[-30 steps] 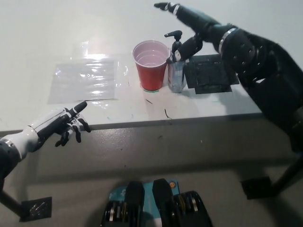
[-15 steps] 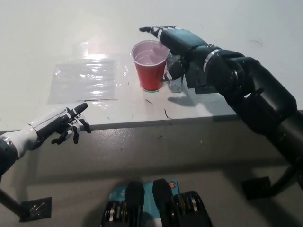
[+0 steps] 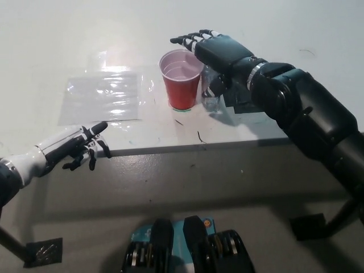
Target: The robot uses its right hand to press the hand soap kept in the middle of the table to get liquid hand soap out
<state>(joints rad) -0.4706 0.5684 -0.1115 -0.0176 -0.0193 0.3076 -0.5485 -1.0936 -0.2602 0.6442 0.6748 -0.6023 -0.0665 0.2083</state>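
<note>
our right hand hovers flat over the soap bottle, fingers stretched out together toward the left and gripping nothing; we cannot tell whether the palm is touching the pump head, because the hand covers it. only the clear lower part of the bottle shows, standing upright on the tabletop just beside the red cup, on the cup's right, with a dark mat close behind it on the other side.

our left hand rests at the near edge of the tabletop, fingers loosely apart and empty, well away from the work. a clear plastic sheet lies flat to the left of the cup.

the risk we see: our outstretched fingers reach over the cup's rim, so a downward press could catch the cup and tip or shove it. the bottle looks narrow and light, and an off-centre push may topple it toward the cup rather than drive the pump. with the nozzle hidden, soap might miss any intended target.
</note>
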